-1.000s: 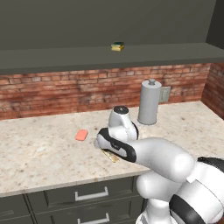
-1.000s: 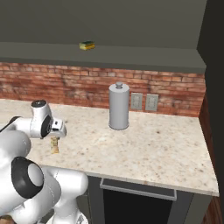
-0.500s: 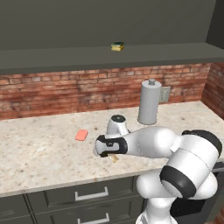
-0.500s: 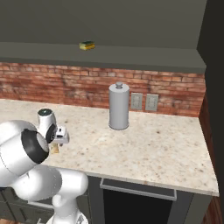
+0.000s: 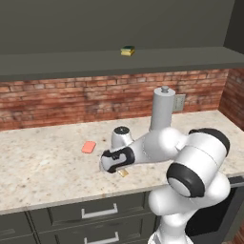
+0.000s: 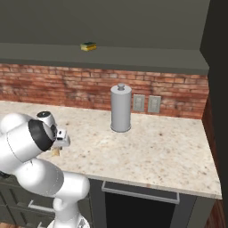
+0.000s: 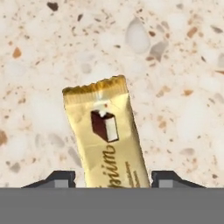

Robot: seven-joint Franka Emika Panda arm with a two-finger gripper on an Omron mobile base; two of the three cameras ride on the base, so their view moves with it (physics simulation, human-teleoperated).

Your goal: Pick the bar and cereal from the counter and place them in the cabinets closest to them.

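The bar lies flat on the counter, its long axis running from the gripper's side away toward the crimped far end, tipped slightly off straight in the hand view. Its golden wrapper faces up, showing a small picture of a dark and white block and some script. The two fingertips stand one on each side of the bar's near end, with a sliver of stone showing between each tip and the wrapper; the jaws bracket the bar, but I cannot tell whether they press it.

From the left base view the bar peeks out just beneath the lowered hand, near the counter's front edge. A salmon-pink block lies on the stone to the bar's left, a little farther back. Behind and to the right of the bar stands a tall grey canister with a knob on top, close to the red brick wall. Dark drawer fronts with silver handles run below the counter. Above the brick, a dark shelf carries a small yellow and green thing, too small to make out.
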